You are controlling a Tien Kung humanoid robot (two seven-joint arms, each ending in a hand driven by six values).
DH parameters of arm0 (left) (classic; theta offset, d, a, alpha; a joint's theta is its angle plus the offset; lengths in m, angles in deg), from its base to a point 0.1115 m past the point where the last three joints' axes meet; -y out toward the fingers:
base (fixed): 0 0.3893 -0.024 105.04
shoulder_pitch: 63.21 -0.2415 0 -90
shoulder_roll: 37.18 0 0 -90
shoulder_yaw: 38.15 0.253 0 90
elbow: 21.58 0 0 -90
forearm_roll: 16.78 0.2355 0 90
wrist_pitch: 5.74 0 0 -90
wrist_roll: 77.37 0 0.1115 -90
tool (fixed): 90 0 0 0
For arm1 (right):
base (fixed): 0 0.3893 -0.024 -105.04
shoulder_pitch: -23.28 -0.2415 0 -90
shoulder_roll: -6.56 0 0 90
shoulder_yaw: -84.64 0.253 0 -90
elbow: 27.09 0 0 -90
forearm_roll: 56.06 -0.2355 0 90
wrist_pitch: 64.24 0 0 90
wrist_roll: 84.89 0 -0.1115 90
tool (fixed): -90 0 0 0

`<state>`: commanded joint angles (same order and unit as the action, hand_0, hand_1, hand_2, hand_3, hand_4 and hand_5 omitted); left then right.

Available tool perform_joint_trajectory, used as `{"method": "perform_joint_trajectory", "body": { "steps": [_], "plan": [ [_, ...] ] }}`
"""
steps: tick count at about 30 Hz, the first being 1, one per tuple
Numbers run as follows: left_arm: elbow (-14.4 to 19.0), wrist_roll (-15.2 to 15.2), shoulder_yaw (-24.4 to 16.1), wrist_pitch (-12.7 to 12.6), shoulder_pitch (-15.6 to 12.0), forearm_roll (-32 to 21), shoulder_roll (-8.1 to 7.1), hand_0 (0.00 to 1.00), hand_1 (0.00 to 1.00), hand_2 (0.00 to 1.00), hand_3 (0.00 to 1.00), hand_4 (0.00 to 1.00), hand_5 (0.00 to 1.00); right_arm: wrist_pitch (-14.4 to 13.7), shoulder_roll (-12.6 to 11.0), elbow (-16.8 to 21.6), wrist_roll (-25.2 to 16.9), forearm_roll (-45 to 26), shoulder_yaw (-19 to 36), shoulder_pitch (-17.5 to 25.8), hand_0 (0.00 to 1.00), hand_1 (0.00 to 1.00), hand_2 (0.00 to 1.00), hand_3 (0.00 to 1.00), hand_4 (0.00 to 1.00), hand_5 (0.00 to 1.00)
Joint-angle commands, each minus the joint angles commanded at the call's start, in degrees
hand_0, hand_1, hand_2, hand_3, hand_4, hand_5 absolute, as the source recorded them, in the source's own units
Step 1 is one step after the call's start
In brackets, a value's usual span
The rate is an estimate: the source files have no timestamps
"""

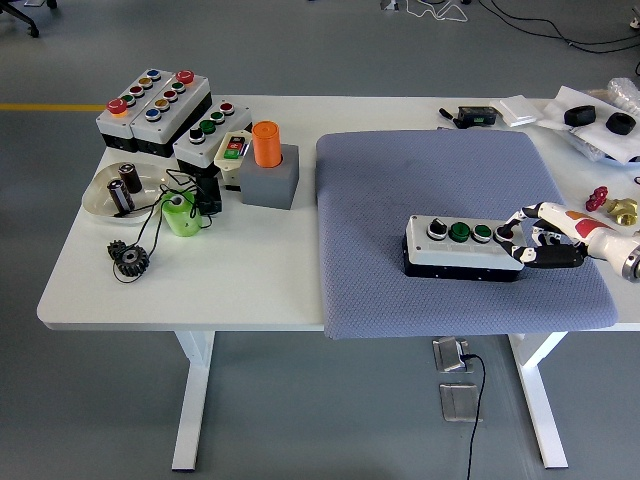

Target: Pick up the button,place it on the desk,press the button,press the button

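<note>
A white-topped button box point(455, 250) with a black base lies on the grey-blue mat point(400, 170), slightly tilted. Its top carries a black knob, two green buttons and a dark one at the right end. My right hand point(522, 243) comes in from the right edge and is shut on the box's right end, with the fingers point(512, 222) curled over the top and the thumb at the right-end button. The left arm does not show.
Back left stand three more button boxes point(155, 105), an orange cylinder in a grey block point(268, 160), a dish point(100, 195), a green cup point(180, 215) and black gears point(130, 260). Small parts and bags point(590, 115) lie at the far right.
</note>
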<state>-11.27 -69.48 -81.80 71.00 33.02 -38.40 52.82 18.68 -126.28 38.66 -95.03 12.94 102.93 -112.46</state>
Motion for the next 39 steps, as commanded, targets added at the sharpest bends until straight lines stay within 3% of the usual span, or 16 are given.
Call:
{"method": "perform_joint_trajectory", "body": {
  "steps": [10, 29, 39],
  "plan": [
    [0.00, -0.02, 0.15, -0.03, -0.01, -0.04, 0.00, 0.684, 0.756, 0.781, 0.604, 0.397, 0.946, -0.79, -0.09, 4.17, 0.00, 0.25, 4.43, 0.18, 0.143, 0.002, 0.097, 0.636, 0.633, 0.453],
    [0.00, 0.06, 0.47, -0.06, 0.19, -0.17, 0.00, 0.684, 0.756, 0.781, 0.599, 0.397, 0.944, -0.54, 3.10, -0.21, 0.64, 0.16, -0.41, -0.95, 0.143, 0.002, 0.097, 0.632, 0.633, 0.455],
    [0.00, 0.07, 0.21, -0.09, 0.24, -0.02, 0.00, 0.684, 0.756, 0.780, 0.600, 0.397, 0.942, -0.50, 3.09, 0.03, 0.72, 0.44, -0.62, -1.08, 0.143, 0.002, 0.097, 0.632, 0.632, 0.455]
  ]
}}
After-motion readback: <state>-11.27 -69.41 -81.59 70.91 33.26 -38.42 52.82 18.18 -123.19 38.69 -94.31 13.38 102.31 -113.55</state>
